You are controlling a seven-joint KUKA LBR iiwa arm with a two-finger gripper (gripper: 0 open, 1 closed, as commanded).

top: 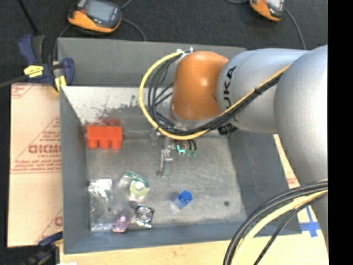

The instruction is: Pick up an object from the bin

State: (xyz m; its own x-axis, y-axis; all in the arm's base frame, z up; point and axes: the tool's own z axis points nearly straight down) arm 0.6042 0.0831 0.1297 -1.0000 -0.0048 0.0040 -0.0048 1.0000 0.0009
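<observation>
Pincer (172,154) under wrist cover (196,87), over bare floor mid-bin (74,170). Released or clenched: cannot tell, view blocked; nothing seen in it.
Step, my read: pre-grasp, no target taken yet.
Blue piece (182,199) nearest, toward front wall, alone, open room all round; probably easiest.
Orange block (103,137) near left wall.
Bagged heap (118,203) crowds front-left corner; walls tight there.

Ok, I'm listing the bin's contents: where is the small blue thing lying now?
The small blue thing lies alone on the bin floor, low in the camera view near the middle, just to the view's right of the green-and-white thing.
</observation>
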